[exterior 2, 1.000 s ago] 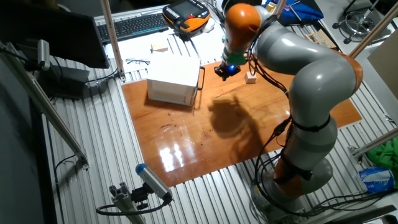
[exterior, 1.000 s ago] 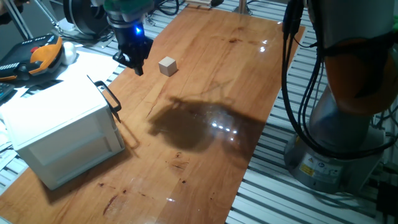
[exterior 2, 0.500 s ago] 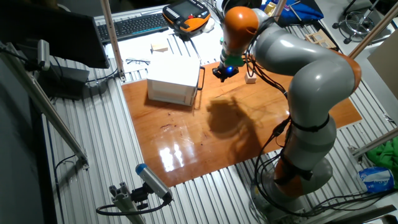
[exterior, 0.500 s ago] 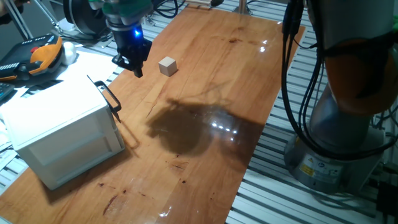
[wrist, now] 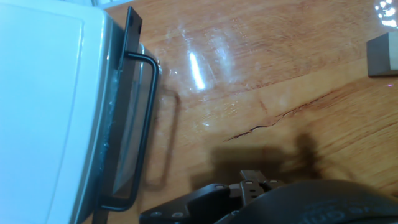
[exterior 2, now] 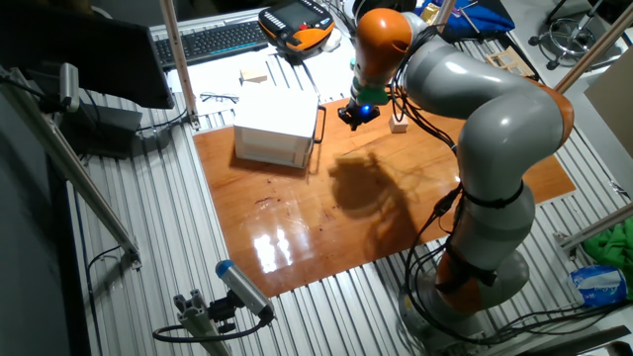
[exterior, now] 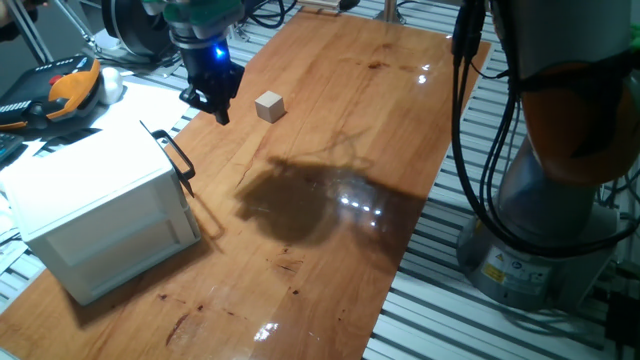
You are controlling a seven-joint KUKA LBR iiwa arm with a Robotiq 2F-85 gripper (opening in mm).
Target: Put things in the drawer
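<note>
The small beige cube lies on the wooden table, also in the other fixed view and at the right edge of the hand view. The white cabinet stands at the table's left, its drawer pushed in, with the black bar handle on the front. My gripper hovers above the table between the handle and the cube, a little left of the cube. Its two fingers are closed together and hold nothing.
An orange-and-black pendant and cables lie off the table at the back left. The arm's grey base stands to the right of the table. A keyboard lies behind the cabinet.
The gripper has hardly moved. The cube and drawer have not moved.
</note>
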